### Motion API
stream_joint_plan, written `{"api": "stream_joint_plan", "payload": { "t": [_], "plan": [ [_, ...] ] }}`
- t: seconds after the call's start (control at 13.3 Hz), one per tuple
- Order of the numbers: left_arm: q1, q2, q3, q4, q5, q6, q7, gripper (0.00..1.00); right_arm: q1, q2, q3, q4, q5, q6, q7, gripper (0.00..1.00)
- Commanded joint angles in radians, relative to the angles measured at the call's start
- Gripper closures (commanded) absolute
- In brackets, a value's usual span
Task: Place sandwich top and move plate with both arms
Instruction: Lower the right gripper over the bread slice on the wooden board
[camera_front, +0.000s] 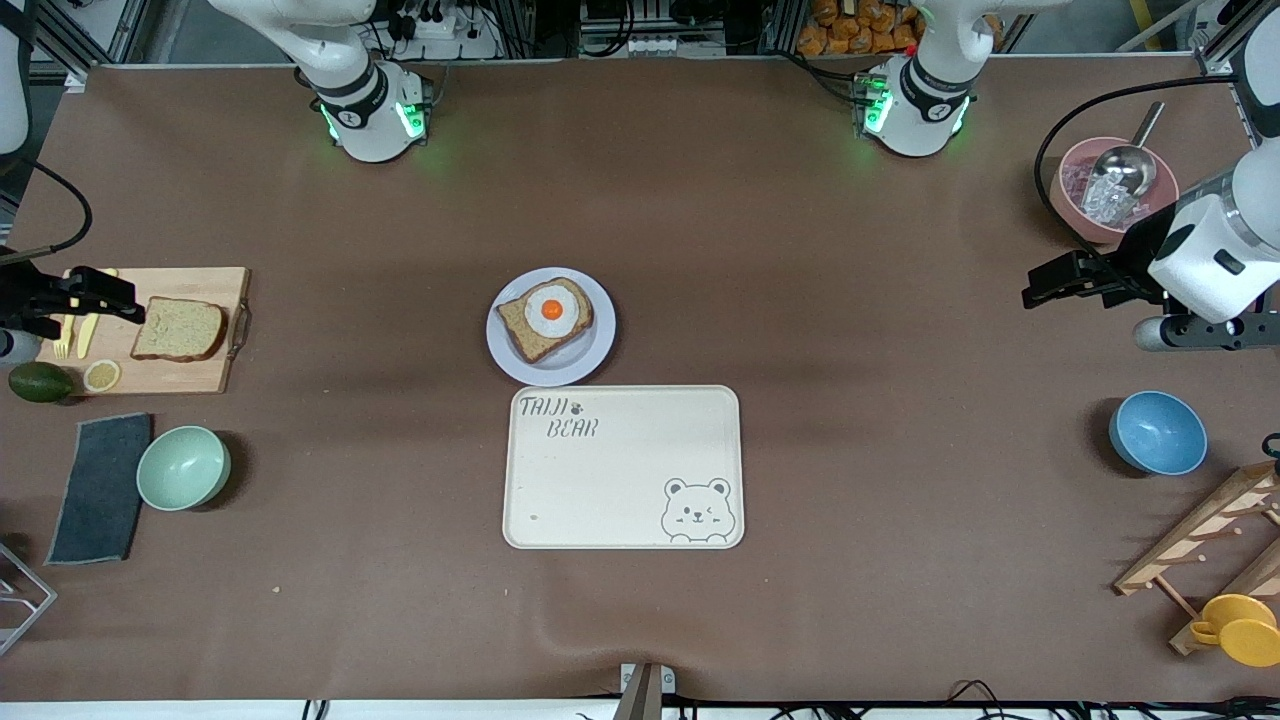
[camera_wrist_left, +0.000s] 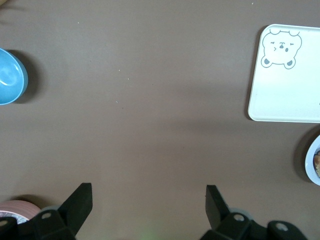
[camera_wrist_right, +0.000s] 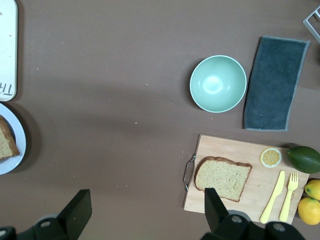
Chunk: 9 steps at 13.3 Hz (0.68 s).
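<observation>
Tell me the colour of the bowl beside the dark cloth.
Pale mint green bowl, clearest in the right wrist view.

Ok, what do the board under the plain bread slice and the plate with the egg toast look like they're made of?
Board: wood, likely bamboo, matte tan with visible grain and a metal handle. Plate: smooth pale lavender, faint sheen; could be ceramic or plastic, the look leaves it open.

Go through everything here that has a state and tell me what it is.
sandwich top: flat on the cutting board
plate: holds egg-topped bread
tray: empty
green bowl: empty
blue bowl: empty
left gripper: fingers open
right gripper: fingers open
</observation>
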Motion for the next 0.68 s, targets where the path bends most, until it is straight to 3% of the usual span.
{"api": "stream_joint_plan", "payload": {
  "t": [0.0,0.38,0.6],
  "plan": [
    [0.000,0.002,-0.002,0.011,-0.018,-0.009,-0.014,0.00,-0.070,0.050,0.008,0.035,0.013,-0.014,-0.015,0.00],
    [-0.056,-0.004,-0.005,0.008,0.106,-0.015,-0.018,0.00,-0.247,0.110,0.007,0.025,0.013,0.002,-0.123,0.00],
    [-0.060,-0.006,-0.011,0.008,0.109,-0.020,-0.047,0.00,-0.318,0.194,0.007,0.016,0.005,0.043,-0.124,0.00]
  ]
}}
